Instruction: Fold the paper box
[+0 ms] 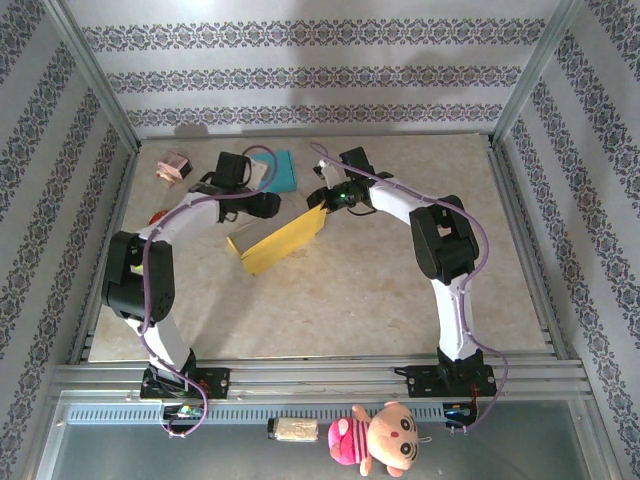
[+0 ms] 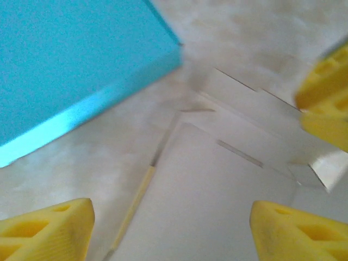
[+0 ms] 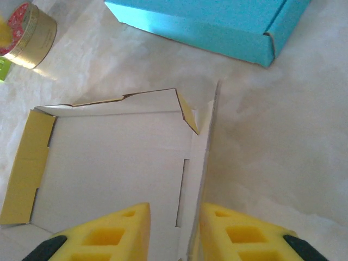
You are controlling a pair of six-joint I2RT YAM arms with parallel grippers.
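Paper box point(image 1: 285, 240): we see it mid-table point(image 1: 400, 290), part folded, white inside facing up, yellow outside, beside the teal box point(image 3: 217, 22).
Left gripper point(image 2: 174, 228): we find it released, its fingers point(image 2: 54, 231) spread wide above the white floor of the box, holding nothing.
Right gripper point(image 3: 175, 228): we see its jaws parted astride the raised side flap point(image 3: 209, 136); the flap's edge lies against one finger with a gap to the other, so nothing is pinched.
Round tin point(image 3: 27, 35): it stands apart, beyond the box's far corner.
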